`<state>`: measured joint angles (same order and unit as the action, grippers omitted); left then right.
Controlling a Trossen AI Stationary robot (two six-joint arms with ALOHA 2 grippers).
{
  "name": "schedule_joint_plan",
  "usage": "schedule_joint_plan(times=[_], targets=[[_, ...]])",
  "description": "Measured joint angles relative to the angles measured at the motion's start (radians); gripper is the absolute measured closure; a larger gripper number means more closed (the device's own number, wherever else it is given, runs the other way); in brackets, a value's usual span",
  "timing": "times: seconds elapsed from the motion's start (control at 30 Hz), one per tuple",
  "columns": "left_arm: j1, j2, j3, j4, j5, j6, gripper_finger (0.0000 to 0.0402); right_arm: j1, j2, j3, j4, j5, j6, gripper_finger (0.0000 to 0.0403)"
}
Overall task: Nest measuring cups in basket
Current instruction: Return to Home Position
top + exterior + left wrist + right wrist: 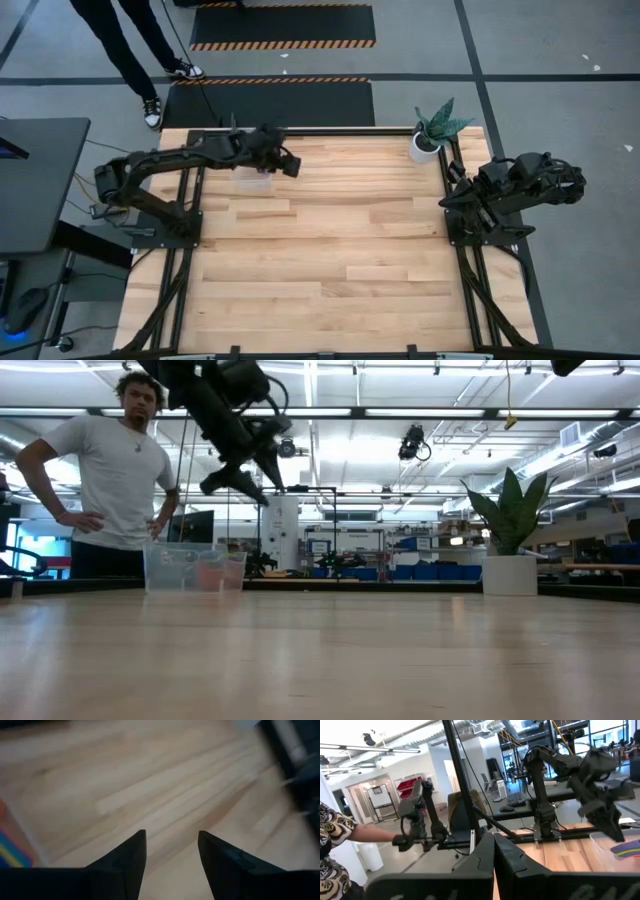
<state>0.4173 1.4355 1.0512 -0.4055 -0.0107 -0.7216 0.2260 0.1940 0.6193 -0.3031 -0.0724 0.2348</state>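
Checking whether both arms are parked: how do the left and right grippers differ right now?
The left gripper is open; the right gripper is shut. The left one is raised near the basket; the right one sits folded at the right edge of the table. Both hold nothing.

right tool (pixel 493 865) fingers together; farther off, left tool (pixel 614 833) hangs over the basket (pixel 601 841) of coloured measuring cups (pixel 626 851).
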Motion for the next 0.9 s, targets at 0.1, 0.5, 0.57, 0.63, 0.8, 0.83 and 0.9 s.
schedule_joint_plan(times=[0.1, 0.5, 0.57, 0.63, 0.8, 0.83, 0.9], targets=[[-0.027, 0.055, 0.000, -0.020, -0.035, 0.000, 0.0216, 0.000, 0.000, 0.000, 0.000, -0.005, -0.001, 0.0399], [-0.007, 0.268, -0.001, -0.013, -0.199, -0.082, 0.0216, 0.000, 0.000, 0.000, 0.013, -0.008, 0.009, 0.0399], [0.005, 0.276, -0.001, -0.012, -0.200, -0.073, 0.0216, 0.000, 0.000, 0.000, 0.027, -0.008, 0.009, 0.0400], [0.020, 0.279, -0.001, -0.035, -0.205, -0.070, 0.0216, 0.000, 0.000, 0.000, 0.037, -0.008, 0.009, 0.0400], [0.068, 0.278, 0.000, -0.138, -0.223, -0.069, 0.0216, 0.000, 0.000, 0.000, 0.041, -0.008, 0.009, 0.0400], [0.077, 0.278, 0.000, -0.154, -0.223, -0.068, 0.0216, 0.000, 0.000, 0.000, 0.041, -0.008, 0.009, 0.0400], [0.094, 0.278, -0.001, -0.180, -0.224, -0.068, 0.0216, 0.000, 0.000, 0.000, 0.041, -0.008, 0.009, 0.0400]])
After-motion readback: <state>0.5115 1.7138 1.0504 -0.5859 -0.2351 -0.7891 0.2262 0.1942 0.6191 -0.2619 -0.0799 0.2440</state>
